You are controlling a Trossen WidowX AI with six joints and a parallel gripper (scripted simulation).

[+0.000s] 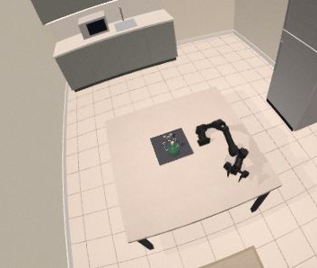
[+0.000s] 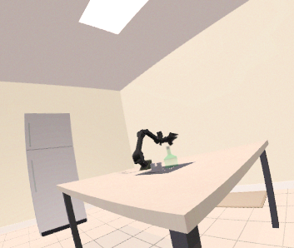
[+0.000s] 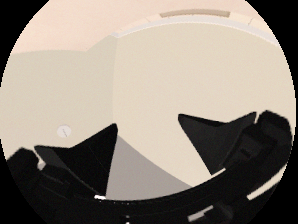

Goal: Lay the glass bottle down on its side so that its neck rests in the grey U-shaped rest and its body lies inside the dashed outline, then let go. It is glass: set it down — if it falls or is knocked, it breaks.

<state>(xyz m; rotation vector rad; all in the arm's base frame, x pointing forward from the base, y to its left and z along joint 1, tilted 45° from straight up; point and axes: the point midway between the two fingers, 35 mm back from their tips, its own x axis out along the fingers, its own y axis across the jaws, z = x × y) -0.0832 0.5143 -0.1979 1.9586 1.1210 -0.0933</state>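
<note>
We're holding the black two-fingered gripper [image 1: 235, 179] [image 2: 176, 139] [image 3: 148, 121] wide open, gripping nothing; off to its side the green glass bottle [image 1: 173, 149] [image 2: 171, 161] is standing upright, grey U-shaped rest [image 1: 169, 136] [image 2: 156, 167] beyond. We're still needing the approach: reaching over, grasping gently.

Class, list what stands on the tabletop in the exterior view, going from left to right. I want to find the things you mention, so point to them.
Black robot arm's lower part [image 2: 137, 157] → grey U-shaped rest [image 2: 156, 167] → green glass bottle [image 2: 170, 161]

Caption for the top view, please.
Open gripper off to one side; green glass bottle upright on the dark mat.
</note>
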